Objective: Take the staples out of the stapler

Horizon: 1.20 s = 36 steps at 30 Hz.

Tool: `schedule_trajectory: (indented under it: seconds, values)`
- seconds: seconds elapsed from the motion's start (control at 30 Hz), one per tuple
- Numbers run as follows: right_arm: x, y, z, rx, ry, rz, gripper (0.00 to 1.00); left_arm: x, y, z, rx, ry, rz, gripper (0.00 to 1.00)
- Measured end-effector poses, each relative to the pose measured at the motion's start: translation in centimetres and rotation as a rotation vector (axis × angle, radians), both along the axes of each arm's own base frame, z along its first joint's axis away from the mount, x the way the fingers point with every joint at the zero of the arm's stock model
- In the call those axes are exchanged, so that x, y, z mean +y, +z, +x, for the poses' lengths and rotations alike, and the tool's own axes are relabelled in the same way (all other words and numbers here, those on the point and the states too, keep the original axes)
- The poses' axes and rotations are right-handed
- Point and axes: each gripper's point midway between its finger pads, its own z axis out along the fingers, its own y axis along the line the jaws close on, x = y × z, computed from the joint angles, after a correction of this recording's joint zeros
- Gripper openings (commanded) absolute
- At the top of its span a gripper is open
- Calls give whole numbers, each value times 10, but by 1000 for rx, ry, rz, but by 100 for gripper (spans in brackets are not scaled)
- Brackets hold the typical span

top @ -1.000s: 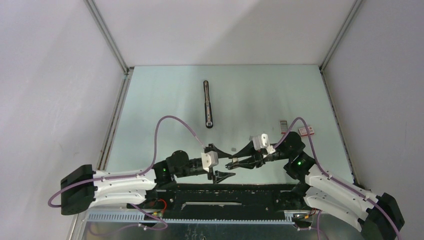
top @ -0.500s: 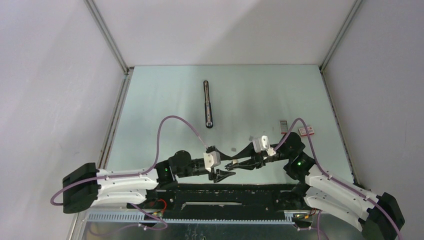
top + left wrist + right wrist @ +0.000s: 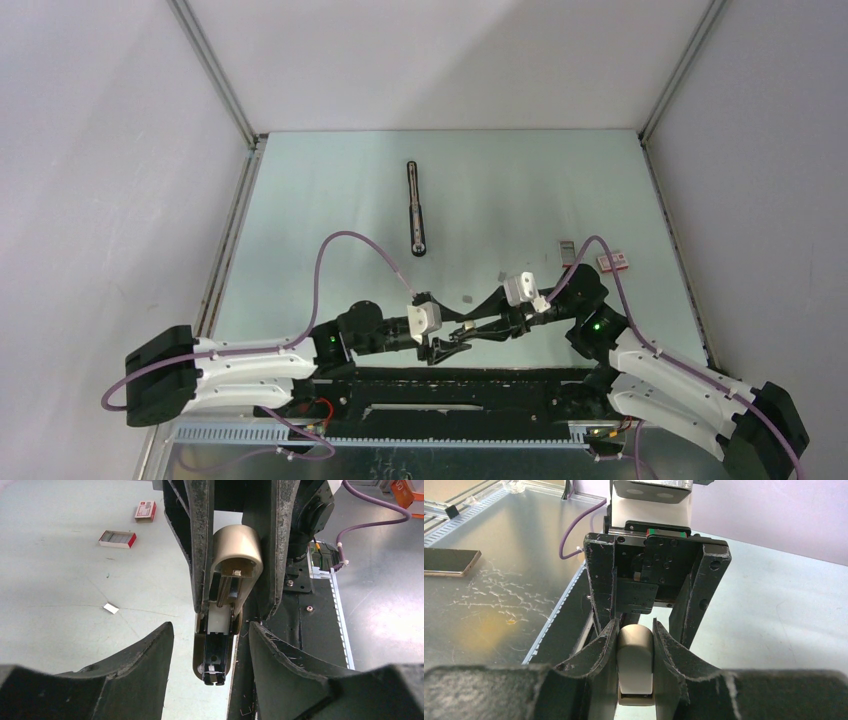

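My right gripper [image 3: 634,625] is shut on a beige-and-white stapler [image 3: 635,670], held level well above the table's near edge. In the left wrist view the stapler [image 3: 235,555] points its open black front channel [image 3: 216,655] at my left gripper [image 3: 210,630]. That gripper is open, a finger on each side of the tip, not touching it. In the top view the two grippers meet, left [image 3: 447,348] and right [image 3: 468,327]. A long thin black bar with a silvery line [image 3: 416,208] lies apart at the far middle. I see no loose staple strip.
A small red-and-white box [image 3: 612,261] and a grey tray [image 3: 566,247] lie at the right; the left wrist view shows the box [image 3: 145,510] and the tray [image 3: 117,539]. Small pale scraps [image 3: 467,297] lie near the grippers. The black base rail [image 3: 460,385] runs below them.
My left gripper has barely moved, and its fingers flank the stapler's tip. My right gripper has stayed almost still with the stapler. The black bar has not moved.
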Motion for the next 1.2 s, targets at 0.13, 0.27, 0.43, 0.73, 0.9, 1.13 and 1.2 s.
schedule_trajectory:
  seconds: [0.13, 0.27, 0.43, 0.73, 0.9, 1.13, 1.2]
  values:
    - [0, 0, 0, 1, -1, -1, 0, 0, 0, 0, 0, 0, 0, 62]
    - [1, -1, 1, 3, -3, -2, 0, 0, 0, 1, 0, 4, 0, 59]
    - [1, -1, 1, 4, -7, -3, 0, 1, 0, 4, -1, 21, -1, 46]
    - [2, -1, 5, 11, -29, -4, 10, 0, 0, 3, -3, 21, 2, 12]
    - [2, -1, 10, 15, -61, -4, 44, 1, 0, 7, -4, 47, 1, 0]
    - [-1, 7, 19, 9, -138, 16, 73, 7, 3, 21, -1, 134, -3, 0]
    - [-3, 10, 21, 5, -164, 26, 74, 10, 0, 27, 4, 172, 8, 0]
